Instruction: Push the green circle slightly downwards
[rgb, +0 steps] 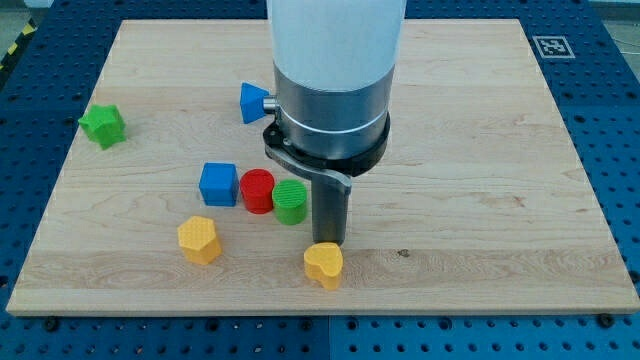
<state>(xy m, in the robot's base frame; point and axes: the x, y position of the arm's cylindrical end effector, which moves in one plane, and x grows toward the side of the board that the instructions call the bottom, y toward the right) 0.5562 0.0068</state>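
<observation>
Moving my tip (327, 241) just right of the green circle (290, 201), itself touching the red cylinder (257, 190). No fingers here, only a rod. Approach unfinished; needed rounding above before pushing down.

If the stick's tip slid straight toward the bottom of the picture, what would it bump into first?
Most likely the yellow heart block. My tip sits just above it in the view, nearly touching. The green circle is to the tip's left, out of that path. Depth is hard to judge, so contact isn't certain.

No readable text, seemingly.
</observation>
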